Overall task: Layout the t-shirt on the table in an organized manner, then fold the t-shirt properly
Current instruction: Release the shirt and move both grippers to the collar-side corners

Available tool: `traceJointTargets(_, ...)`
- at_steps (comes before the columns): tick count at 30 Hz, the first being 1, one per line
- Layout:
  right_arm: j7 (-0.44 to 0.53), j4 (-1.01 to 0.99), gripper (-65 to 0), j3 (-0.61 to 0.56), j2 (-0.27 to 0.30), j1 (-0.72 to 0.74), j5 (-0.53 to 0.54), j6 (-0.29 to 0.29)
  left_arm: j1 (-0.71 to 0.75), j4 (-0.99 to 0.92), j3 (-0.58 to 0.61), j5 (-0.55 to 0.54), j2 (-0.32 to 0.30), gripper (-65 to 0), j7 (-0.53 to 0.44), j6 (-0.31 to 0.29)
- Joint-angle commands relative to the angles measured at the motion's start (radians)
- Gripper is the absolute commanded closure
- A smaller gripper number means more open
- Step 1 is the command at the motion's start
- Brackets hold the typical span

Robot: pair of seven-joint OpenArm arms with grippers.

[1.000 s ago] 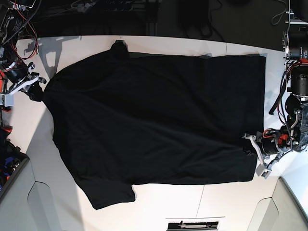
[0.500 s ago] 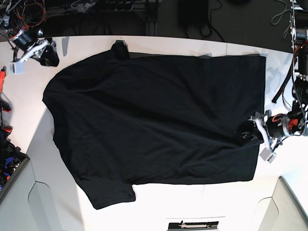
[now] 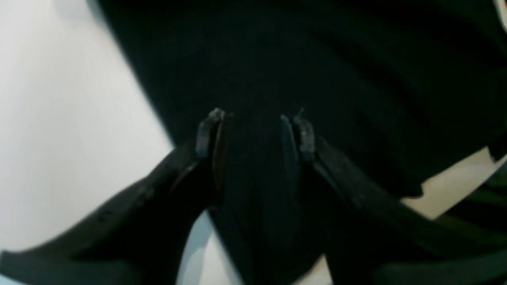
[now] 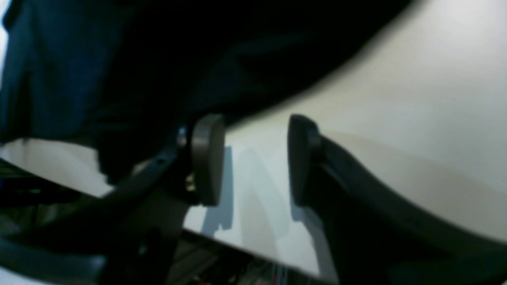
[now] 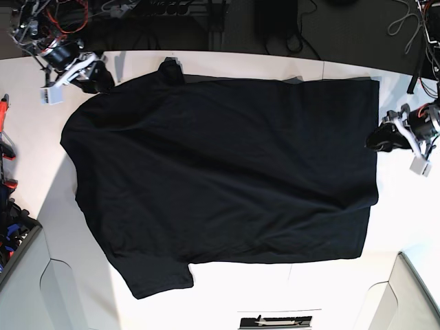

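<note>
- Sprawling across most of the table point(image 5: 412, 227), the t-shirt point(image 5: 227, 172) lay spread out flat, black and mostly smooth, with just a few shallow wrinkles running through the body.
- Its straight hem ran along the 3 o'clock side in the base view, one sleeve poked out toward 7 o'clock, and a small bump of cloth stuck up at the far edge around 11 o'clock.
- No lettering or print showed on the side facing up, as far as I could tell.
- Bare white tabletop was visible all round the shirt, widest along the 6 o'clock edge and at 9 o'clock.
- The left gripper point(image 5: 381, 137) sat at the hem around 3 o'clock. From the left wrist camera its fingers point(image 3: 210, 130) were spread apart with black cloth filling the gap between them, but it was too dark to say if they were actually pinching it or only hovering over it.
- The right gripper point(image 5: 96, 75) was up near 10 o'clock, right by the shoulder edge of the shirt. In the right wrist view its pads point(image 4: 208, 158) stood clearly apart with only bare table between them, holding nothing, shirt just beside them.
- Grey angled panels point(image 5: 27, 289) sat at the near corners, 7 and 5 o'clock.
</note>
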Motion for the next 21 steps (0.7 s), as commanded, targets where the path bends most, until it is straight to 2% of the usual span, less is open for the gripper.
traceJointTargets(1, 0.022, 0.014, -27.0, -0.011, 0.001, 0.000, -0.010, 0.000, 0.000, 0.017, -0.031, -0.021, -0.017, -27.1, -0.019, -0.009)
traceJointTargets(5, 0.041, 0.014, -27.0, -0.041, -0.039, 0.018, -0.045, -0.015, 0.055, 0.017, -0.110, -0.018, 0.012, -33.8, -0.022, -0.009)
traceJointTargets(8, 0.041, 0.014, -27.0, -0.040, -0.068, 0.054, -0.048, -0.019, 0.091, 0.017, -0.142, -0.017, 0.022, -34.0, -0.021, -0.009)
traceJointTargets(11, 0.041, 0.013, -27.0, -0.042, -0.094, 0.092, -0.098, -0.018, 0.127, 0.017, -0.147, -0.018, 0.023, -34.0, -0.021, -0.009)
traceJointTargets(14, 0.042, 0.013, -26.6, -0.048, -0.099, 0.119, -0.126, -0.018, 0.147, 0.017, -0.147, -0.014, 0.029, -34.0, -0.021, -0.009)
traceJointTargets(16, 0.042, 0.013, -19.8, -0.050, -0.099, 0.133, -0.137, -0.018, 0.152, 0.017, -0.147, -0.013, 0.037, -34.0, -0.021, -0.009)
traceJointTargets(19, 0.041, 0.013, -2.7, -0.050, -0.099, 0.147, -0.156, -0.018, 0.152, 0.017, -0.147, 0.020, 0.060, -34.0, -0.021, -0.009)
traceJointTargets(20, 0.042, 0.013, 0.0, -0.050, -0.099, 0.147, -0.160, -0.018, 0.153, 0.017, -0.146, 0.029, 0.067, -34.0, -0.021, -0.009)
traceJointTargets(21, 0.042, 0.013, 0.0, -0.050, -0.099, 0.147, -0.160, -0.018, 0.157, 0.017, -0.146, 0.035, 0.073, -34.0, -0.021, -0.009)
